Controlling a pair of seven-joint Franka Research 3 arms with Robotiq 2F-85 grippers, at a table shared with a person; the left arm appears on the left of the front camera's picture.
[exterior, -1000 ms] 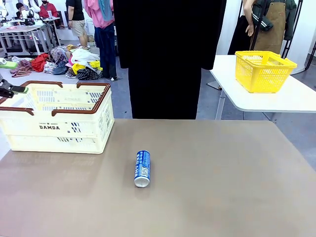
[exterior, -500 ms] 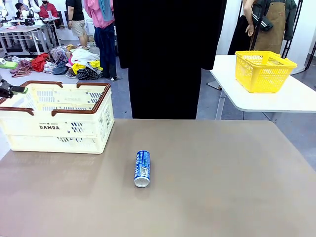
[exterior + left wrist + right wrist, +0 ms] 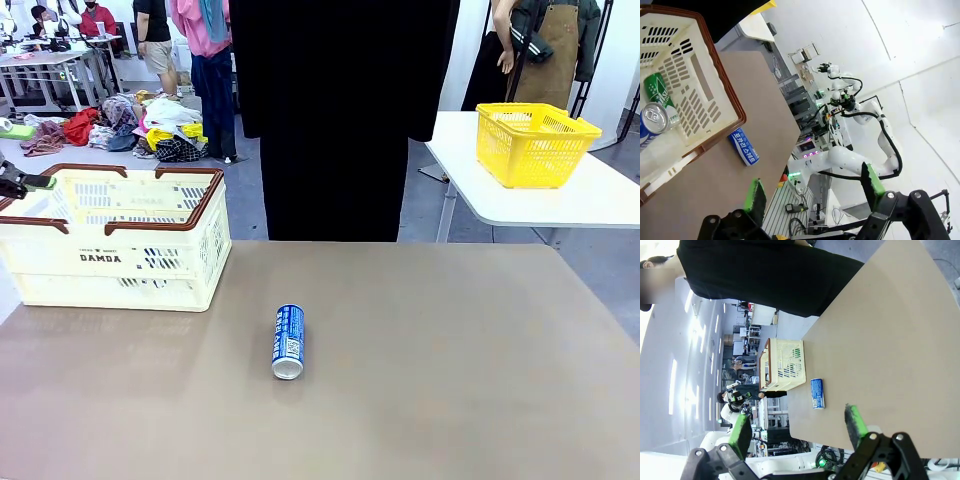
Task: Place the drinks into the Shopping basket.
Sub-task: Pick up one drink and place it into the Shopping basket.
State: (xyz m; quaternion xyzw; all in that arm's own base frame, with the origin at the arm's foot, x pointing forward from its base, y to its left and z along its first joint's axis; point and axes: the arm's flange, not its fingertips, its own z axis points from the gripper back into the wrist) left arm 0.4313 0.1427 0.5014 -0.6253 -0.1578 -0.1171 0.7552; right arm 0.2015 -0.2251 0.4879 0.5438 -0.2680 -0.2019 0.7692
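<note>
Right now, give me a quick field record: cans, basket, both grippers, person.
blue can on table: one, lying on its side, near the table's middle
cans in basket: a green can and a second blue can, seen from the left wrist
basket: cream, far left of table
left gripper: open, empty, beside the basket
right gripper: open, empty, above the table
person: in black, at far edge, hands not in view
</note>
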